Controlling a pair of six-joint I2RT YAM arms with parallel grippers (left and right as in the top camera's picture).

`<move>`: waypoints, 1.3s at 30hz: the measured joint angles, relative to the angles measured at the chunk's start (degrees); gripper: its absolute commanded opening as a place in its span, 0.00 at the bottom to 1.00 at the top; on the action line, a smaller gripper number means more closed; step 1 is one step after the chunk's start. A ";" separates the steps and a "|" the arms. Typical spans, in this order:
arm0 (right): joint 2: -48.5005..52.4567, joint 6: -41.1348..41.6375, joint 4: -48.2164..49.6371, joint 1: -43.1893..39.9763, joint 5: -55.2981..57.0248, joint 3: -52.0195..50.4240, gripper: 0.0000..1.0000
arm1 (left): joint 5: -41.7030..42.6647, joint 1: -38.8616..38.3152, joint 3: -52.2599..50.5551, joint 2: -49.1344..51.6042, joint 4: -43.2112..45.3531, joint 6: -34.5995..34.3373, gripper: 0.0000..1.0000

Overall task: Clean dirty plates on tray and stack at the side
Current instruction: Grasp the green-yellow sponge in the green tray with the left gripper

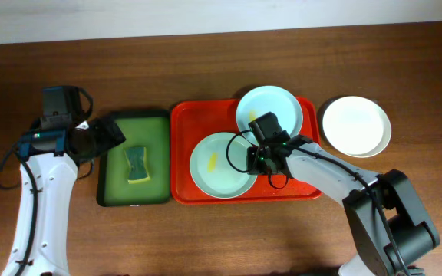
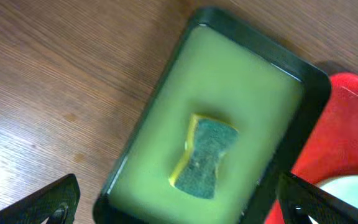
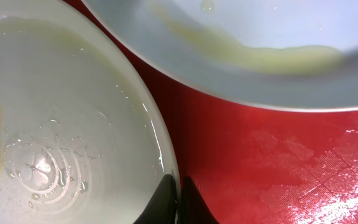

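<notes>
One plate looks done; two wait on the tray.
The white plate (image 1: 355, 126) sits on the table right of the tray (image 1: 181, 123). The near mint plate (image 1: 215, 165) and far mint plate (image 1: 271, 103) are smeared yellow. The right claw (image 3: 178, 200) pinches narrow on the near rim; the left claw (image 1: 112, 136) gapes wide by the sponge (image 2: 205, 158).

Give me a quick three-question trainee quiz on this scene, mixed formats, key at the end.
1. True or false: the white plate sits on the red tray.
2. How many mint-blue plates lie on that tray?
3. The sponge lies: A in the green tray; B in the red tray; C on bare wood.
Key: 1 false; 2 two; 3 A.
</notes>
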 measured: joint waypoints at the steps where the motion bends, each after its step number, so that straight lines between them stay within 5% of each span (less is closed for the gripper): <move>1: 0.00 0.02 0.00 -0.02 -0.02 0.00 0.04 | 1.86 0.00 0.02 0.00 -1.40 0.02 0.85; 3: 0.00 0.02 0.00 -0.02 -0.02 0.00 0.04 | 3.98 -0.13 0.02 0.00 -3.58 1.09 0.46; 9: 0.00 0.02 -0.02 0.00 -0.02 0.00 0.04 | 4.42 -6.01 0.11 1.66 -5.88 3.78 0.47; 15: 0.00 0.02 -0.02 -0.02 -0.07 0.02 0.04 | 4.42 -7.15 0.17 17.77 -3.21 5.57 0.48; 28: 0.00 0.02 -0.02 -0.02 -0.17 0.02 0.04 | 3.37 -7.17 -6.38 18.45 8.52 9.62 0.43; 30: 0.00 0.00 -0.02 -0.02 -0.17 0.02 0.04 | 3.30 -7.98 -6.38 19.52 8.81 10.36 0.36; 33: 0.00 0.04 -0.02 -0.02 -0.17 0.02 0.04 | 1.81 -9.05 -6.40 22.43 8.87 10.93 0.00; 34: 0.00 0.00 -0.02 -0.02 -0.17 0.02 0.04 | 1.75 -9.07 -6.40 22.51 8.85 11.08 0.00; 36: 0.00 0.24 -0.02 -0.02 -0.20 0.02 0.30 | 1.75 -9.07 -6.38 22.58 8.79 11.30 0.00; 37: 0.02 0.00 -0.66 0.00 -0.39 -0.07 0.27 | 1.77 -9.07 -5.70 22.58 8.09 11.30 0.00; 38: 0.00 0.00 -0.61 -0.02 -0.61 -0.07 0.08 | 1.79 -9.07 -4.22 22.51 7.43 11.30 0.00; 39: 0.00 -0.02 -0.63 0.00 -0.66 -0.04 0.04 | 1.79 -9.07 -3.45 21.77 7.34 11.30 0.00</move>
